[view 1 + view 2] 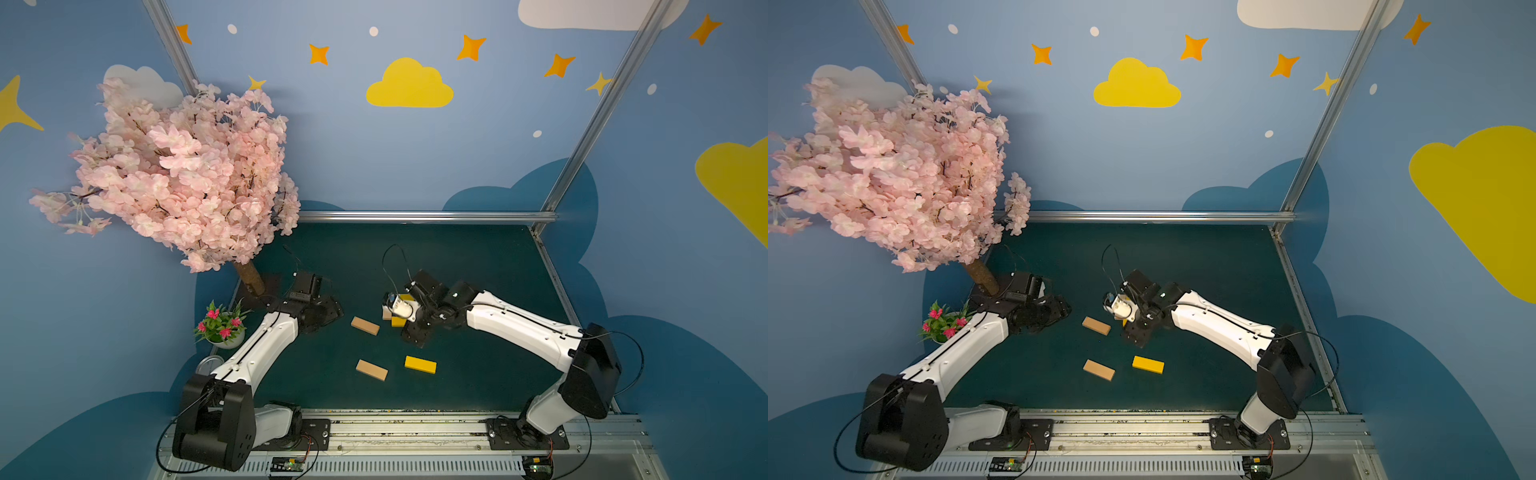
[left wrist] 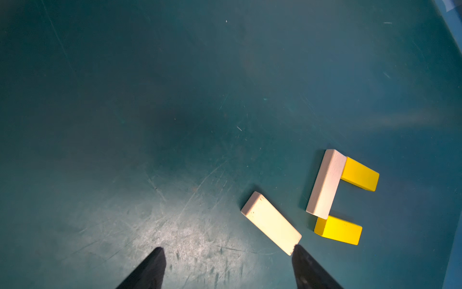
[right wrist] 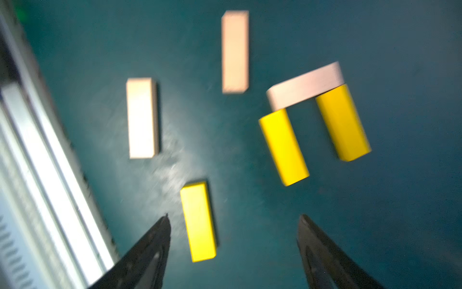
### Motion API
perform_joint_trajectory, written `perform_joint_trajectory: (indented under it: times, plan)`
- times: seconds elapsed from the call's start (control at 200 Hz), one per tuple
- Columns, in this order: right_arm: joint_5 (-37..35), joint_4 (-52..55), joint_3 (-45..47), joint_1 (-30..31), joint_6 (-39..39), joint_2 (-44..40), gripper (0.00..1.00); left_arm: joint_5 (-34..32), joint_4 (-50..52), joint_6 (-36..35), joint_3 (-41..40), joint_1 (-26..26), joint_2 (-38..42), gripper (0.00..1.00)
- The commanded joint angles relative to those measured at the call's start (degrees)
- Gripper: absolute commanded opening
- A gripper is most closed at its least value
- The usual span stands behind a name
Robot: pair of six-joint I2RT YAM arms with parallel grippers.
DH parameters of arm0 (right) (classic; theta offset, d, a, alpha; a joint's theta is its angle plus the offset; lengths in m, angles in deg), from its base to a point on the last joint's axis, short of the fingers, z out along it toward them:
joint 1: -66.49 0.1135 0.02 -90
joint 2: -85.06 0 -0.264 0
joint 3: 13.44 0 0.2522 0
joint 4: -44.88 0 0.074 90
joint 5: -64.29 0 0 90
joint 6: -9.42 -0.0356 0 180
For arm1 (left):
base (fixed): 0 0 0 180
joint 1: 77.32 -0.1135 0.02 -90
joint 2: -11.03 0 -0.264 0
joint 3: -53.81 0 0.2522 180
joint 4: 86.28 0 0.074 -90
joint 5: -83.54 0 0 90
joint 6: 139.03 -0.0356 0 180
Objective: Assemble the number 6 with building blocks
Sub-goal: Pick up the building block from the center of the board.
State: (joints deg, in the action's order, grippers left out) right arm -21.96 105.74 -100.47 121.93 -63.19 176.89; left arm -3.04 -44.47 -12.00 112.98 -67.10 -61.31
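My right pincer (image 3: pixel 234 217) hung wide and empty close over the half-built 6 (image 3: pixel 305 85), a tan bar on edge with two yellow bars (image 3: pixel 283 147) butted against its side. My left pincer (image 2: pixel 228 247) gaped wide too, holding nothing, well apart from the 6. One loose tan bar (image 1: pixel 365 325) lay just beside the 6. A second tan bar (image 1: pixel 371 369) and a loose yellow bar (image 1: pixel 420 364) lay farther from it, toward my bases.

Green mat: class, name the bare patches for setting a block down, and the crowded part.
Bare: far half, up to the back rail; near strip between the loose yellow block and front rail. Crowded: centre, around the joined blocks.
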Motion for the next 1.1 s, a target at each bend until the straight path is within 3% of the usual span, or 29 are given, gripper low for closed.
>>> perform_joint_trajectory:
  times: [0.0, 0.135, 0.826, 0.881, 1.006, 1.091]
  plan:
    - [1.7, 10.3, 3.0, 2.1, 2.5, 0.3, 0.77, 1.7, 0.1, -0.5, -0.6, -0.3, 0.7, 0.81]
    - [-3.0, 10.1, 6.0, 4.6, 3.0, 3.1, 0.76, 2.3, 0.5, -0.3, -0.6, -0.3, 0.8, 0.81]
    - [-6.7, -1.0, 7.2, 4.1, -2.5, 17.9, 0.58, 2.0, 1.8, 0.1, -3.8, -0.1, 3.7, 0.80]
    - [-6.3, -1.4, 7.5, 3.8, -2.6, 18.7, 0.47, 2.1, 1.8, 0.0, -4.0, -0.1, 3.7, 0.80]
    - [-7.4, -1.0, 7.0, 3.7, -3.2, 19.4, 0.02, 2.2, 1.8, -0.2, -3.7, -0.1, 3.4, 0.80]
    - [-7.4, -0.4, 6.5, 3.7, -4.8, 17.5, 0.00, 2.2, 1.8, -0.4, -3.4, -0.1, 3.3, 0.80]
